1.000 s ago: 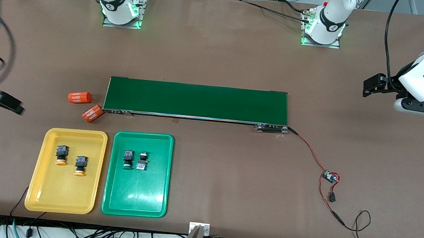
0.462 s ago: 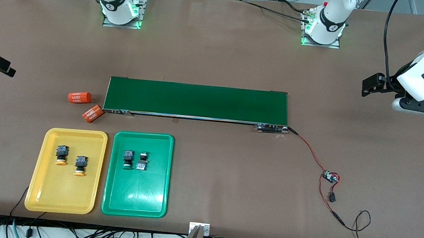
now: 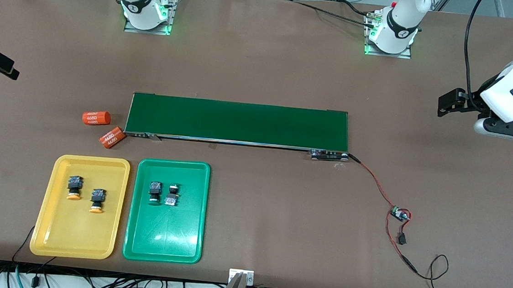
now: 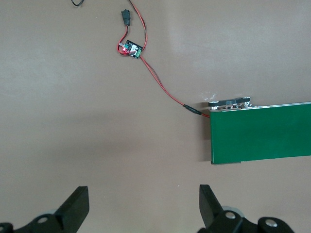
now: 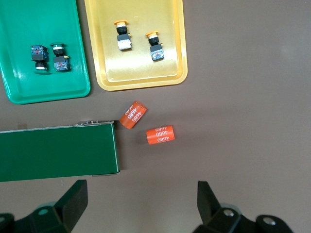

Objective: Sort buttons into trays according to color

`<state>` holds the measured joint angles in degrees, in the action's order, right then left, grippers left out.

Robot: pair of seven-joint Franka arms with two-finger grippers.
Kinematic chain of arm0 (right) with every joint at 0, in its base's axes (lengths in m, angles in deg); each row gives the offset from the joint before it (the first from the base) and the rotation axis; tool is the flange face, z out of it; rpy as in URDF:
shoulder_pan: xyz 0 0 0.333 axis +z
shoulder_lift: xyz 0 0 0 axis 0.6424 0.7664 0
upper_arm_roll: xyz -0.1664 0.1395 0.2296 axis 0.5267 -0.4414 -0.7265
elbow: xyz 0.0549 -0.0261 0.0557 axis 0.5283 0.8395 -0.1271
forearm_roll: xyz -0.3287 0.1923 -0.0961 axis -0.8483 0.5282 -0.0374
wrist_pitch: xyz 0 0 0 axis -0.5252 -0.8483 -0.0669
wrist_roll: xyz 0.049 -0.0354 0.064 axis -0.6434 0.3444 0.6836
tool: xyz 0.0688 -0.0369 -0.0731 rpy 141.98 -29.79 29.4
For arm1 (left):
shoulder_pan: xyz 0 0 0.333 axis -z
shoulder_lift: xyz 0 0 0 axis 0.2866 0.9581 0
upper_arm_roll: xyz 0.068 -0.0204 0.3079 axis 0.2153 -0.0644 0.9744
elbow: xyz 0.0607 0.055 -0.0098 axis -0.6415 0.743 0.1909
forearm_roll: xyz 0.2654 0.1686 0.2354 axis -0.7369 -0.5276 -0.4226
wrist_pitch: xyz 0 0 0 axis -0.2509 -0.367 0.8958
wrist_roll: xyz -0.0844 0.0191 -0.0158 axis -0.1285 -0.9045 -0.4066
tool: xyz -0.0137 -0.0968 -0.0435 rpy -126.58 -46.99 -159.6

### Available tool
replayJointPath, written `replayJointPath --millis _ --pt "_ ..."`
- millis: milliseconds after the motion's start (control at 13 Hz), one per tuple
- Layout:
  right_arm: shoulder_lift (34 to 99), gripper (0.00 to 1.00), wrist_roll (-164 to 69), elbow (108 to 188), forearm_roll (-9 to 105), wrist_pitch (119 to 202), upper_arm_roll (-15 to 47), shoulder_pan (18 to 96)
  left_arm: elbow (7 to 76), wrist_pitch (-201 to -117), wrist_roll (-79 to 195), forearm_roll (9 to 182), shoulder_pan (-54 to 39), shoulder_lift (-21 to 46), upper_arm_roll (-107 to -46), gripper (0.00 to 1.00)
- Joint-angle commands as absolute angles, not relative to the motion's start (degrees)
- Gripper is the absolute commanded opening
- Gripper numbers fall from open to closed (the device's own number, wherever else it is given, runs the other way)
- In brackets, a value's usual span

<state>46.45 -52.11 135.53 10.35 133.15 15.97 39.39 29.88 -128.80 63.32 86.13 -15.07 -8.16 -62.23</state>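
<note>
Green belt surface marks the conveyor (image 3: 238, 122), the landmark at the table's middle. Nearer the front camera than the conveyor's end on the right arm's side lie the yellow tray (image 3: 109, 205) and, just beside it, the green tray (image 3: 164, 237). Two orange-capped buttons (image 3: 74, 187) rest in the yellow tray; two green-capped buttons (image 3: 155, 192) rest in the green tray. Two orange cylinders (image 3: 96, 117) lie on the table just off that same conveyor end. The right gripper (image 5: 141, 206) hangs over bare table off that end, jaws apart and empty. The left gripper (image 4: 143, 208) hangs off the conveyor's other end, jaws apart and empty.
</note>
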Motion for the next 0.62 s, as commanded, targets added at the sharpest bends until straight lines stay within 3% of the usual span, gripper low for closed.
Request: replayJointPath --millis 0,538 --pt "40.7 1.0 -51.47 143.36 9.65 136.97 15.41 38.83 28.49 -127.47 63.28 84.85 -14.9 -7.8 -62.52 1.0" --pt "39.72 1.0 -51.3 143.82 9.57 134.78 15.23 38.91 28.49 -127.38 63.28 84.85 -14.89 -7.8 -62.52 1.0"
